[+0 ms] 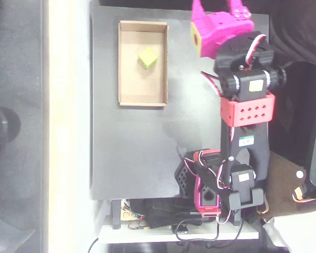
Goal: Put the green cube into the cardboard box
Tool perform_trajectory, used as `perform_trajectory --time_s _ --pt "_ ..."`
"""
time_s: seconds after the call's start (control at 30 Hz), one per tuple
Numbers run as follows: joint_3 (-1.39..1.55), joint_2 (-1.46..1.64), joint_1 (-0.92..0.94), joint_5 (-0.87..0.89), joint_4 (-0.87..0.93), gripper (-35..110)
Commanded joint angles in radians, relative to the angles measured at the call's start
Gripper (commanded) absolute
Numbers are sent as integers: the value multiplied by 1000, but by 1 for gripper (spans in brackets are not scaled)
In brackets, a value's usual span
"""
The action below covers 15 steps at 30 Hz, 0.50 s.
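Lime-green plastic cube [147,57] lies on the pale floor of the shallow tan cardboard box [123,63], in its upper half in the overhead view, touching no wall. The box rests on the dark grey worktop [137,142]. Well apart to the right, the magenta pincer [217,9] holds nothing; whether its jaws stand wide or narrow cannot be told.

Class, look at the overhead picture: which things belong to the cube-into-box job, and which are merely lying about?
Belong to the job:
green cube, lying inside the box
cardboard box, on the dark table
magenta gripper, away from the box

Lying about:
tangle of cables at the table's lower edge
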Motion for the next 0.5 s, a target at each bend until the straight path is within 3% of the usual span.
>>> perform_trajectory --time_s 0.0,0.47 --pt "-9 69 61 3 5 29" --pt "58 158 149 3 52 28"
